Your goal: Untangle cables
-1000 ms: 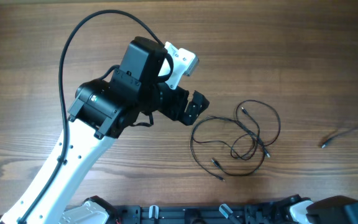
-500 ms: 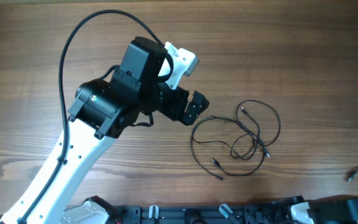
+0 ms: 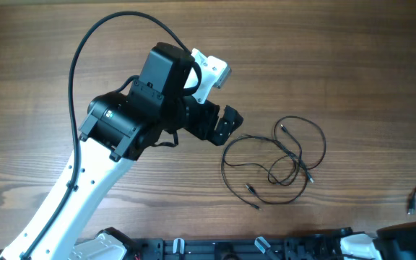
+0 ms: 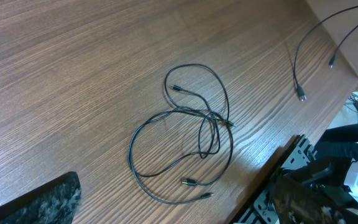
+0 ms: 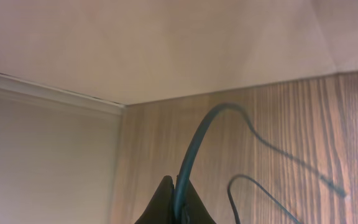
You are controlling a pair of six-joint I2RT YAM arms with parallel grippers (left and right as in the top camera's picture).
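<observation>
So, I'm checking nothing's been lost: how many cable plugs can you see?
6. Four in the tangle: one plug at top, one right, two at the bottom. Two on the loose cable in the right gripper. Others may be hidden.

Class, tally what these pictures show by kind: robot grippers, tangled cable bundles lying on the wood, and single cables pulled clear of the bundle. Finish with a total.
Grippers: 2 (left gripper, open; right gripper, shut)
Tangled cable bundle: 1
Separate cable, pinched in the right gripper: 1
Total: 4
</observation>
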